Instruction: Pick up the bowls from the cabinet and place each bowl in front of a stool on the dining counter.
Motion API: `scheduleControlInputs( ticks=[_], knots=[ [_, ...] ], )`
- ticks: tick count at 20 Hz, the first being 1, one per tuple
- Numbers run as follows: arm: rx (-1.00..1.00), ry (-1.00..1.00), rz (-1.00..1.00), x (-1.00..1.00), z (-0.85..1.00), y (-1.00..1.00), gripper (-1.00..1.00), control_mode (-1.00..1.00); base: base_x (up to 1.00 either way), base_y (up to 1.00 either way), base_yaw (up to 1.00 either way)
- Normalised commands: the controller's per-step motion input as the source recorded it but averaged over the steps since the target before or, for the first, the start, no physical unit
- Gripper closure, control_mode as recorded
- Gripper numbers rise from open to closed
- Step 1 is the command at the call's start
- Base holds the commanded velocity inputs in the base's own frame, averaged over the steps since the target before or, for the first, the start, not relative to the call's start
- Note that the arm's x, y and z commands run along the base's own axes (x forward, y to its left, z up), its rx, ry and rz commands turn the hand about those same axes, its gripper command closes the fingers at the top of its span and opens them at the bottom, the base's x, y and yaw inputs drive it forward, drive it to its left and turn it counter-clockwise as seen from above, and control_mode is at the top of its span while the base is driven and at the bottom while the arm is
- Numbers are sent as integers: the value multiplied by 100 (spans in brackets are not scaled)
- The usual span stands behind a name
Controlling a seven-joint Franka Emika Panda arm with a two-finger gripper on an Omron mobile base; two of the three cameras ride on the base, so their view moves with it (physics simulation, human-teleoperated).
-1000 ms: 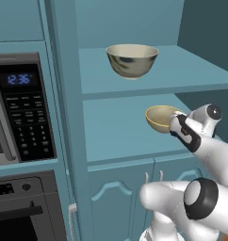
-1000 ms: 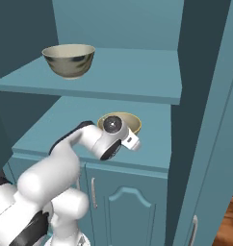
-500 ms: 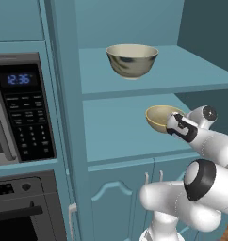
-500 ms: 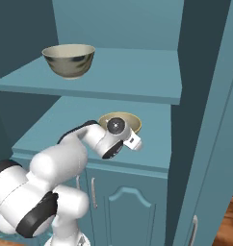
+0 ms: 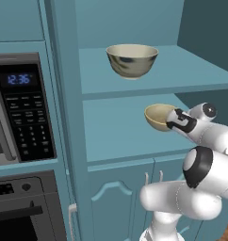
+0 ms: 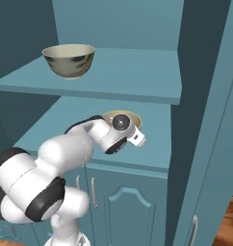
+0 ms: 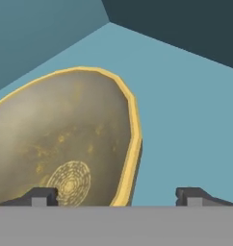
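Tan-yellow bowl [image 7: 65,144] sits on the lower shelf [image 5: 120,136] of the teal cabinet [image 6: 205,120], right at the gripper [image 7: 116,194]. Fingers spread wide, straddling the bowl's near rim: one tip [image 7: 41,196] inside the bowl, the other [image 7: 193,196] outside over bare shelf. No pinch visible; rim sits between the tips, contact unclear.

Mottled bowl [image 5: 132,60] is on the upper shelf [image 6: 133,77], above the gripper and off to its left, well apart from the arm.

Surfaces: both shelves flat, plain teal. Lower shelf has open floor left of the tan bowl and behind it toward the back wall. Cabinet side wall [image 6: 200,72] stands close on the gripper's right. Upper shelf's front edge overhangs directly above the wrist, so headroom is tight.

Below the lower shelf: panelled doors [image 6: 123,202] with thin metal handles [image 5: 153,178]. Left of the cabinet, past its upright, the microwave [image 5: 21,113] and oven [image 5: 26,207] column.
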Motion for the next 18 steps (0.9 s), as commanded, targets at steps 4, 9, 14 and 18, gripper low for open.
scheduleControlInputs(
  ticks=[4,9,14,18],
  knots=[
    [0,-1,0,0,-31,0,100,-100,0,0,0],
    [0,0,0,0,-11,0,100,-100,0,0,0],
    [0,0,0,-12,0,0,100,-100,0,0,0],
    [-3,-8,0,-79,15,0,100,-100,0,0,0]
  ],
)
